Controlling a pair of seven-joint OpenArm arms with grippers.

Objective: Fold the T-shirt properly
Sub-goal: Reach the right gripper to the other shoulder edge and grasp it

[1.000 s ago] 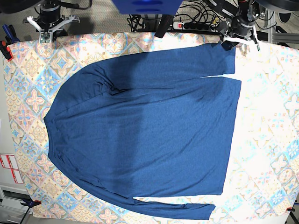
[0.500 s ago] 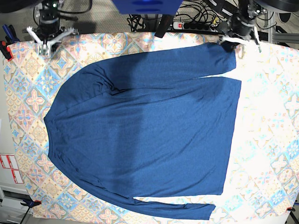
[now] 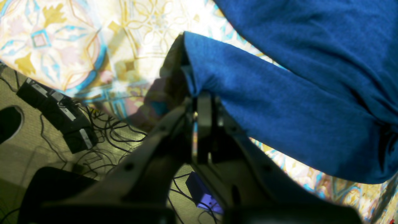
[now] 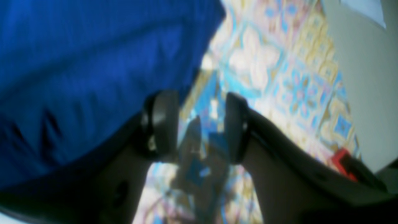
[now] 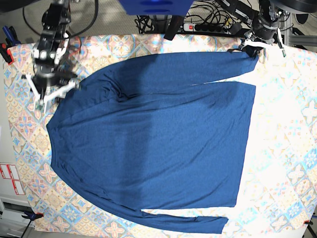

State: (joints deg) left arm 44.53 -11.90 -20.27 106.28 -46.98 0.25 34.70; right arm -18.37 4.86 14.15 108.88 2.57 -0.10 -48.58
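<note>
The T-shirt [image 5: 158,144], dark navy with long sleeves, lies spread flat on the patterned cloth [image 5: 282,129]. Its far sleeve [image 5: 198,69] stretches toward the back right. There my left gripper [image 5: 251,46] is shut on the sleeve's cuff. In the left wrist view the left gripper [image 3: 203,98] pinches the cuff's edge, and the sleeve [image 3: 273,112] runs off to the right. My right gripper [image 5: 52,91] hovers open over the shirt's left edge near the shoulder. In the right wrist view the right gripper [image 4: 199,124] has only patterned cloth between its fingers, with the shirt [image 4: 77,71] just left of them.
A power strip [image 5: 208,27] and tangled cables lie behind the table's back edge. A blue block [image 5: 156,7] sits at the top centre. A red clamp [image 5: 6,52] grips the cloth's left edge, with white labels [image 5: 11,178] lower down. Floor boxes [image 3: 59,112] lie past the edge.
My right arm has swung from the back left corner forward to the shirt's left shoulder edge, and its jaws have opened. The left gripper closed on the cuff and drew the sleeve slightly right.
</note>
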